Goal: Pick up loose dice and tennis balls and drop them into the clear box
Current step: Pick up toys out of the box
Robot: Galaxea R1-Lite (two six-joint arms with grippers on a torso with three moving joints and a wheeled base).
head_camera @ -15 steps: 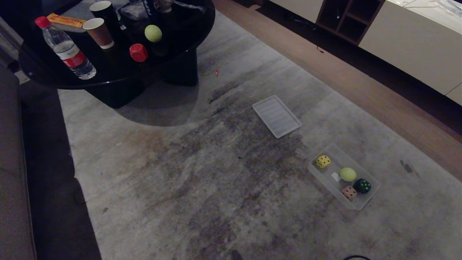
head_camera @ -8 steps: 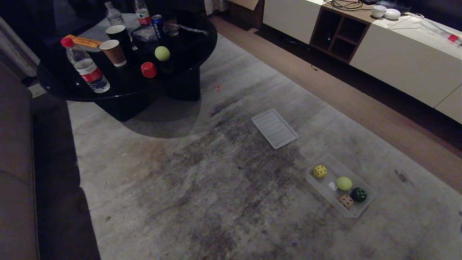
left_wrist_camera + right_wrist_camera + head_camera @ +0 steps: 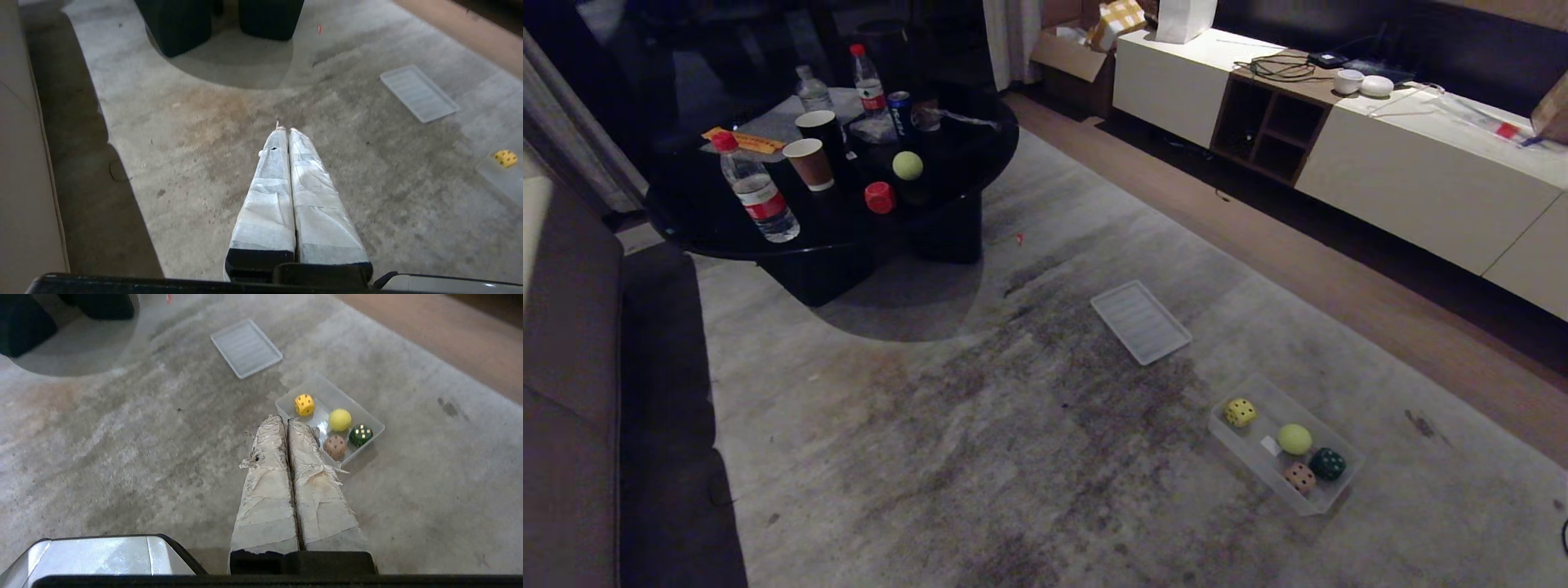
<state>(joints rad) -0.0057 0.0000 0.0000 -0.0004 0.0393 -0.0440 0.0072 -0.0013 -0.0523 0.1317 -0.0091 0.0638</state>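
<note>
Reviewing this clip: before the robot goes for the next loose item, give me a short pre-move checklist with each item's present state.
1. Clear box upright on the rug: ok.
2. Yellow die, tennis ball, green die and pinkish die inside it: ok.
3. All items collected: not ok; a red die and a second tennis ball sit on the black table.
4. Left end effector shut and holding nothing: ok.
5. Right end effector shut and holding nothing: ok.
6. Table items within reach from here: cannot tell.

Four dice (image 3: 1241, 412), two tennis balls (image 3: 1294, 438), one clear box (image 3: 1262, 464).
</note>
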